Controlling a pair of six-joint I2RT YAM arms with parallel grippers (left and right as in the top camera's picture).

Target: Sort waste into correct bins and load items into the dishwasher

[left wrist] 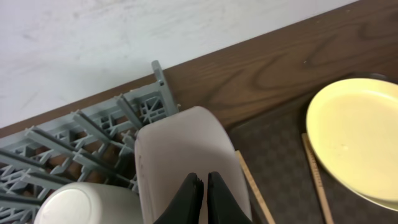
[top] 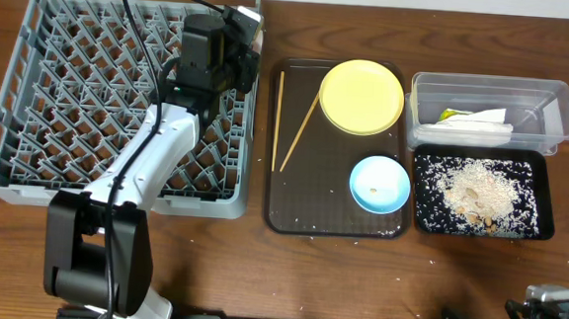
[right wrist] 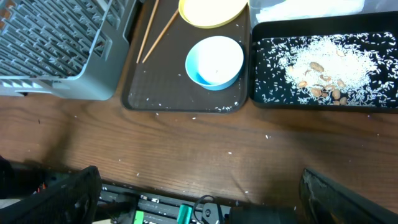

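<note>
two arms noted at the table (top: 258, 272). the left gripper (left wrist: 204, 196) is held over the far right corner of the dish rack (top: 71, 87). its fingers (left wrist: 194, 200) are seen pressed together with only a thin dark line between them; nothing is seen pinched. directly beneath them a white bowl (left wrist: 180, 155) is stood on edge in the rack. contact between fingers and bowl cannot be told. a white cup (left wrist: 87, 202) is set mouth down in the rack just beside the bowl.

the right gripper (right wrist: 199, 173) is held high over the near edge of the table, well apart from everything, with its fingers (right wrist: 68, 193) spread wide and nothing between them.

a brown tray (top: 312, 196) is placed just right of the rack. on it are recorded:
- a yellow plate (top: 362, 97), far right corner
- a blue bowl (top: 380, 183), upright, near right part
- two chopsticks (top: 279, 120), left part, one straight and one slanted with its far tip at the plate's edge
- a few pale grains

right of the brown tray a clear tub (top: 555, 107) is placed at the far side, with a crumpled napkin (top: 480, 120) and a yellow-green scrap inside. a black tray (top: 429, 216) is placed nearer, touching the tub, with crumbs (top: 476, 186) heaped inside. a few stray grains are scattered on the table.
</note>
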